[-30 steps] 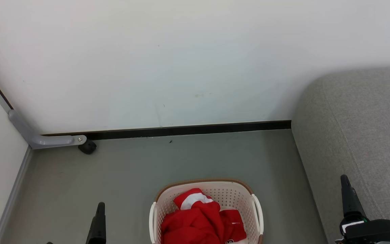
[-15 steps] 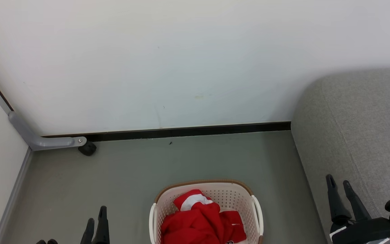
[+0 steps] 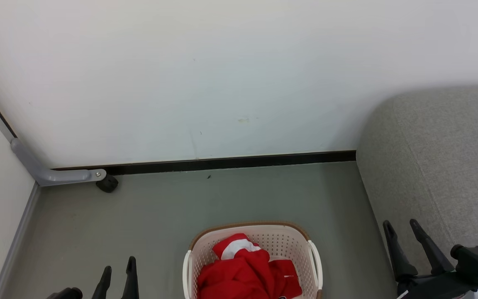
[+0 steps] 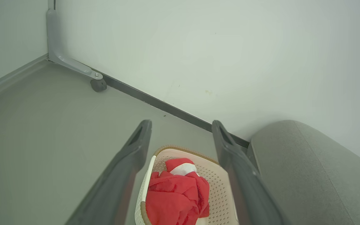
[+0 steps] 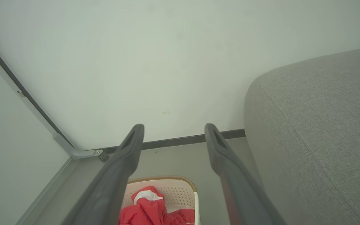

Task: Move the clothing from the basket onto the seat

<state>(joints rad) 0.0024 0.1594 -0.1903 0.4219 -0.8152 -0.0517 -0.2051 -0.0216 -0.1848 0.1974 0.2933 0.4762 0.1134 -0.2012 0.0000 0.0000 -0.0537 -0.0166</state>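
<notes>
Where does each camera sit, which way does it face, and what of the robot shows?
Head view: on the head, facing forward and down at basket, floor and wall; left hand lower left, right hand lower right.
Left wrist view: on the left wrist, along its open fingers toward the basket.
Right wrist view: on the right wrist, along its open fingers toward wall and seat.
Shared: all show the clothing in the basket.

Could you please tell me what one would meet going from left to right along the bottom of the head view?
Left gripper → basket, with the red clothing inside it → right gripper, in front of the seat.
</notes>
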